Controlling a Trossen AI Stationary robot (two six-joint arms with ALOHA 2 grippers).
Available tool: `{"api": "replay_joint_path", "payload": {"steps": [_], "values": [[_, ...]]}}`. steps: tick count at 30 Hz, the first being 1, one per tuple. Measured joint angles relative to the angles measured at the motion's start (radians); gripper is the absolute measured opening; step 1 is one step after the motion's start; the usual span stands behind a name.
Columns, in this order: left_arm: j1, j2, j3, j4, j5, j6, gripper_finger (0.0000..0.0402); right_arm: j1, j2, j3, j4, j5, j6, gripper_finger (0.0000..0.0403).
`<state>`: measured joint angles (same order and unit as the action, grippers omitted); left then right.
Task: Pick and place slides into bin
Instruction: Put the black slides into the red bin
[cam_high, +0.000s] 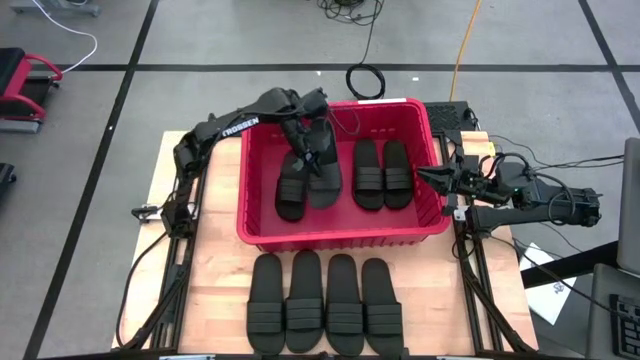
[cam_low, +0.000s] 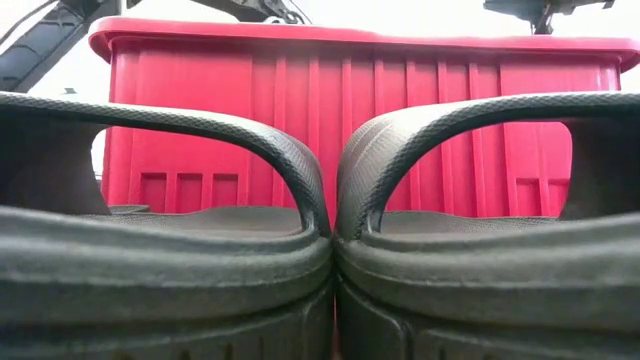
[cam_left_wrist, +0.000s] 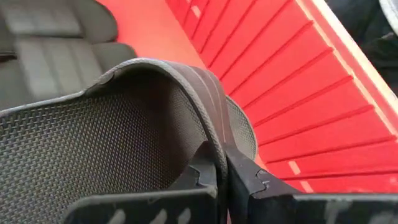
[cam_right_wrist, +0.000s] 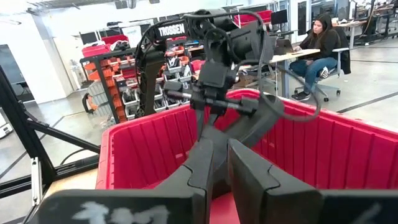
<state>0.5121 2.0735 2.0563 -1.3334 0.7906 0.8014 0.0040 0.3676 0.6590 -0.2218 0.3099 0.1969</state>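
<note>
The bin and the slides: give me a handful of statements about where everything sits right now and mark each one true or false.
1. Four slides lie in a row on the table in front of the bin. True.
2. The bin is blue. False: it is red.
3. The left gripper is shut on a slide over the inside of the bin. True; the left wrist view shows its fingers pinching the strap.
4. The right gripper holds a slide. False: it holds nothing and sits at the bin's right rim.
5. A pair of slides lies side by side in the bin's right half. True.
</note>
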Motion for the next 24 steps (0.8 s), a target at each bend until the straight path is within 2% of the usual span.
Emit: {"api": "replay_joint_path", "payload": {"steps": [11,18,24], "values": [[-0.016,0.135,0.0,0.017,-0.019,-0.01,0.0,0.0,0.0,0.0,0.013,0.0,0.0,0.0041],[0.001,0.195,-0.001,0.007,0.105,-0.005,0.0,0.0,0.0,0.0,0.016,0.0,0.026,0.0041],[0.005,0.232,-0.002,0.018,0.104,-0.002,0.0,0.0,0.0,0.0,0.028,-0.001,0.03,0.0041]]}}
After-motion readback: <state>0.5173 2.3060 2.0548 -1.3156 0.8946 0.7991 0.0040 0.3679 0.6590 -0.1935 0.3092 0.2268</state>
